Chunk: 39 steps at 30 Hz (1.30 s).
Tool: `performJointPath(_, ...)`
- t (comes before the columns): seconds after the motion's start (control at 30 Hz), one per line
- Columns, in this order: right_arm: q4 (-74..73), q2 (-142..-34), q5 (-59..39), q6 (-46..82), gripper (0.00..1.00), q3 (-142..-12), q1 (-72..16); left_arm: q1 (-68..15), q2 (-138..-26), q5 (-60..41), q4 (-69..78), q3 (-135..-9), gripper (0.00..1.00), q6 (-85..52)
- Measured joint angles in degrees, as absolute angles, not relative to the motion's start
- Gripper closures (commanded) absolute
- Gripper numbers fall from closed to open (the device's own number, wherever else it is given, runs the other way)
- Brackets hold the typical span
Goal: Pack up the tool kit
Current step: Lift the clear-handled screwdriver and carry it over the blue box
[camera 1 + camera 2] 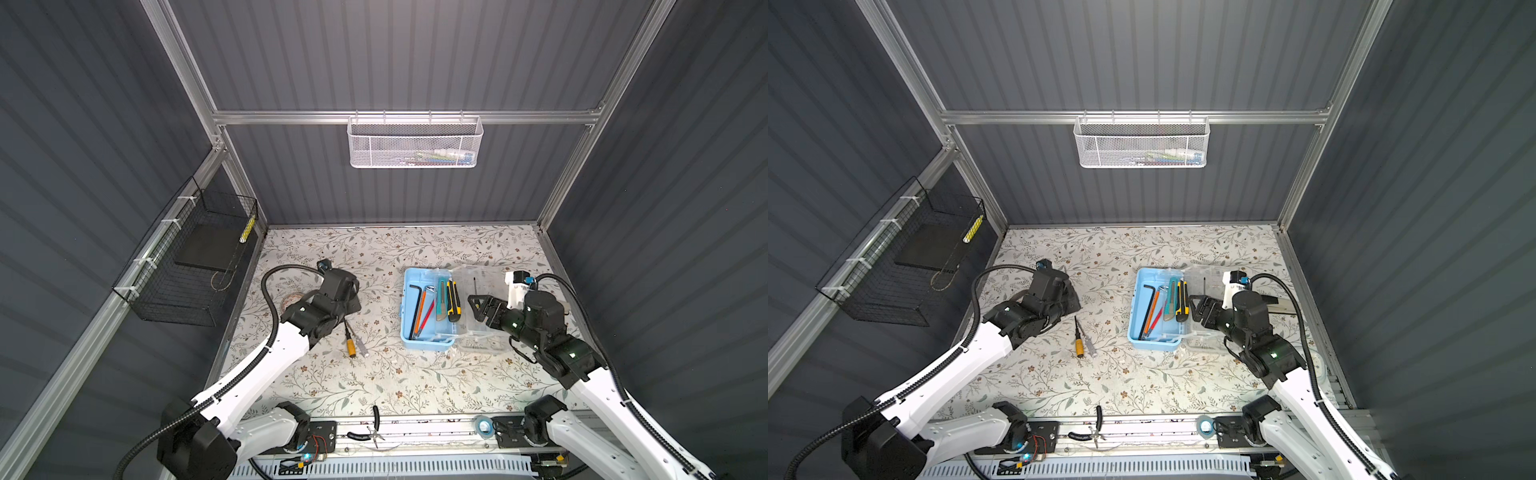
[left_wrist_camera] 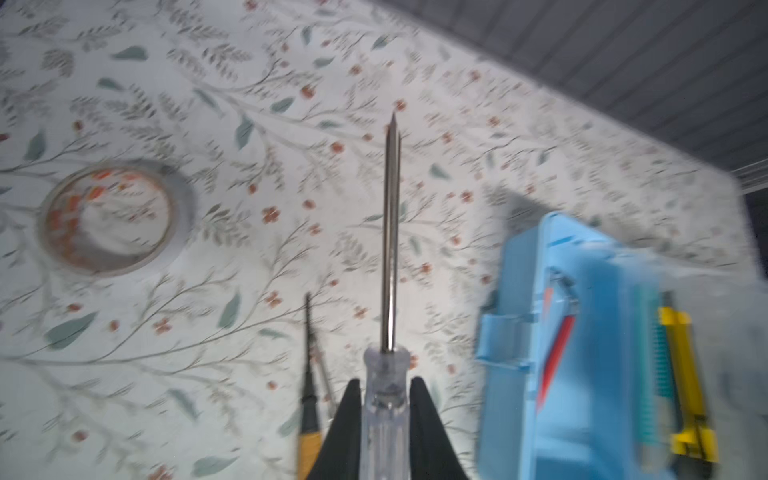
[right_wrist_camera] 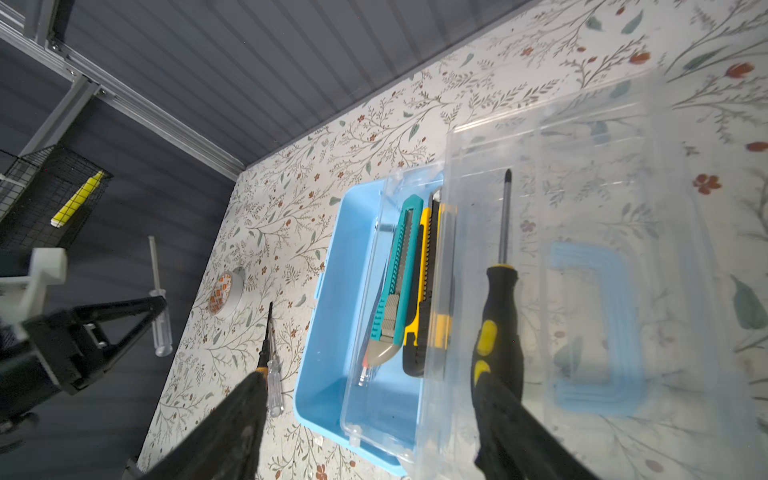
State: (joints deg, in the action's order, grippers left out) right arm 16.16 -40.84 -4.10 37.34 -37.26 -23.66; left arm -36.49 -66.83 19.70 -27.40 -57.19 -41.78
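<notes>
Enclosure: dark grey ribbed walls on an aluminium frame; the working surface is a bench [image 1: 374, 386] covered in a floral print. The light-blue box [image 1: 428, 344] stands open on the bench, its clear lid [image 3: 582, 187] folded flat on the side toward the right arm; a hex key [image 1: 415, 286], a slim orange tool, a red-handled tool, a teal utility knife [image 3: 401, 266] and a yellow-black utility knife [image 3: 426, 249] already lie inside, all lengthwise.

Left end effector [image 2: 385, 382]: clamped on the handle of a clear-handled screwdriver [image 2: 390, 249]; the shaft projects straight ahead of the fingers, raised off the bench. The box lies off to one side of this end effector, toward the right arm, near but not touching; its long side runs roughly parallel to the held shaft. Judgement: the coming move is a sideways carry over the near wall with little rotation, then release.

Right end effector [image 1: 476, 308]: jaws wide apart, holding nothing, poised over the lid; a black-and-yellow Phillips screwdriver [image 3: 498, 316] lies on the lid beside one finger. This arm is nearer the box; the left arm carries the tool.

Just beside the left end effector, loose on the bench: a yellow-handled screwdriver [image 1: 352, 345]; a small clear screwdriver [image 3: 274, 386].
</notes>
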Motion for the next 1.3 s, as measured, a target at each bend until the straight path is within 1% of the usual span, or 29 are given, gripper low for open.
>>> performJointPath(0.13, 16.8, -37.7, -1.3, 38.2, 0.21, -37.1, -23.2, -46.4, -76.4, 18.7, -20.2, -65.8, 1.0, -42.9)
performJointPath(0.23, 18.1, -34.8, 0.7, 38.8, 0.21, -37.0, -22.0, -51.2, -86.0, 15.6, -14.5, -71.9, 1.0, -43.2)
performJointPath(0.33, 19.7, -32.2, 2.0, 39.0, 0.21, -37.0, -20.7, -54.2, -94.2, 12.1, -10.7, -76.7, 1.0, -44.1)
performJointPath(0.43, 22.2, -30.4, 2.9, 39.0, 0.21, -37.1, -19.6, -55.1, -98.5, 8.9, -6.9, -78.0, 1.0, -45.9)
performJointPath(0.8, 26.8, -29.0, 3.2, 39.0, 0.21, -37.1, -18.6, -56.6, -106.3, 0.9, -2.1, -86.8, 1.0, -49.5)
performJointPath(1.13, 27.1, -29.3, 2.7, 39.0, 0.2, -37.1, -18.3, -59.3, -112.0, -1.5, -2.6, -89.4, 1.0, -49.6)
performJointPath(1.3, 27.4, -29.0, 2.7, 39.0, 0.21, -37.1, -18.2, -59.6, -112.5, -1.6, -3.9, -89.4, 1.0, -49.8)
